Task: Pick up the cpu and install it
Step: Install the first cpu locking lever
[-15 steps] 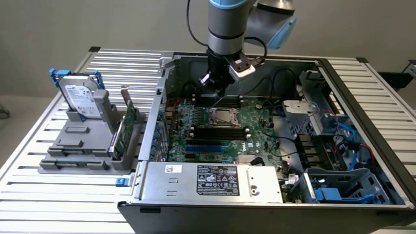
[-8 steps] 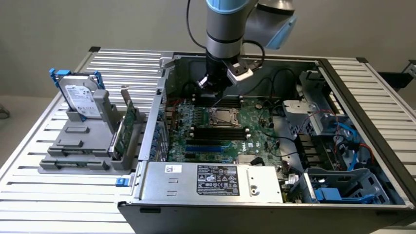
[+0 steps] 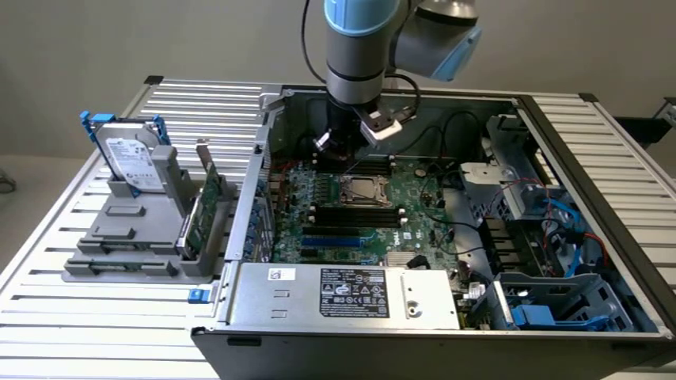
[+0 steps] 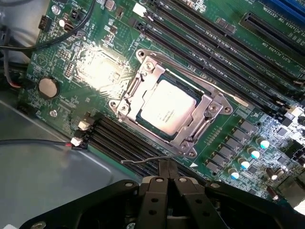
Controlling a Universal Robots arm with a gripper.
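Observation:
The cpu [image 4: 167,107], a small square chip with a silvery top, lies flat inside the metal-framed motherboard socket [image 4: 210,108], and the frame sits around its edges. In the exterior view the cpu [image 3: 362,190] sits mid-board inside the open computer case. My gripper [image 4: 167,168] hovers just off one side of the socket. Its two black fingers are pressed together and hold nothing. A thin wire lever [image 4: 143,160] lies just in front of the fingertips. Seen from outside, the gripper [image 3: 340,150] hangs over the board behind the socket.
Memory slots [image 4: 119,138] flank the socket. The power supply [image 3: 349,293] fills the case's front. Cables and a drive cage [image 3: 539,237] crowd the exterior view's right. Outside the case, on the exterior view's left, a hard drive [image 3: 132,162] stands in a grey holder [image 3: 127,237].

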